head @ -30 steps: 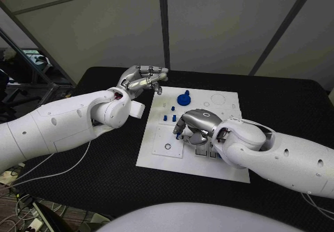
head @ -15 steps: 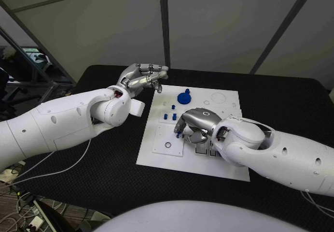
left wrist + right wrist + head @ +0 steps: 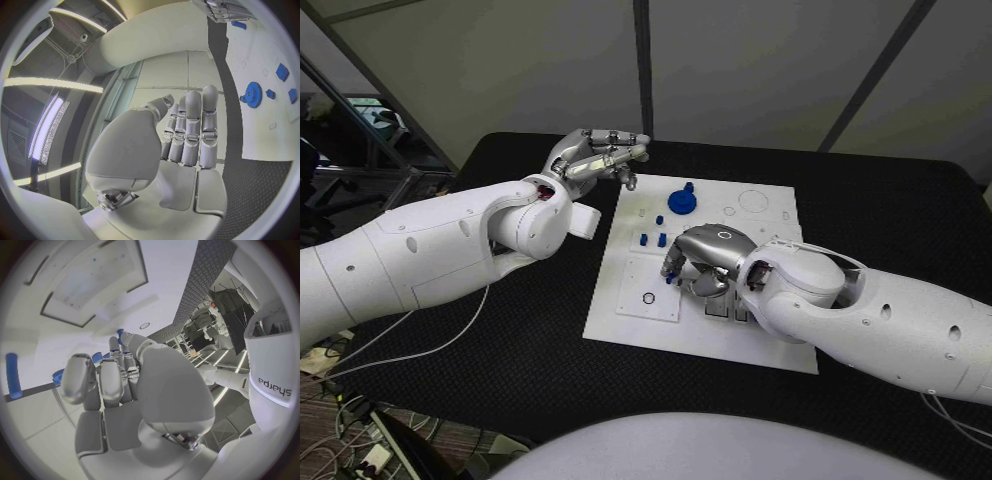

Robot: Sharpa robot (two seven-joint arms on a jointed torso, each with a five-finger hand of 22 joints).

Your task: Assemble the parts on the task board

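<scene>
Left hand (image 3: 596, 158) raised, fingers curled, empty, right hand (image 3: 705, 258) pinching blue part (image 3: 120, 335) over task board (image 3: 769, 232)

A black table (image 3: 906, 215) carries everything. Its surface is dark and finely textured, and it reaches from the far edge near the wall panels to the near edge by the robot. Directly on it, in the middle, lies the white task board (image 3: 764, 350), a flat rectangular plate set slightly askew, so that its long sides run a little slantwise to the table's edges. Black table surface shows on all sides of the board. In the left wrist view the same dark, grainy table (image 3: 250, 175) runs beside the board's white edge (image 3: 262, 135), with the board lying flat on it.
</scene>
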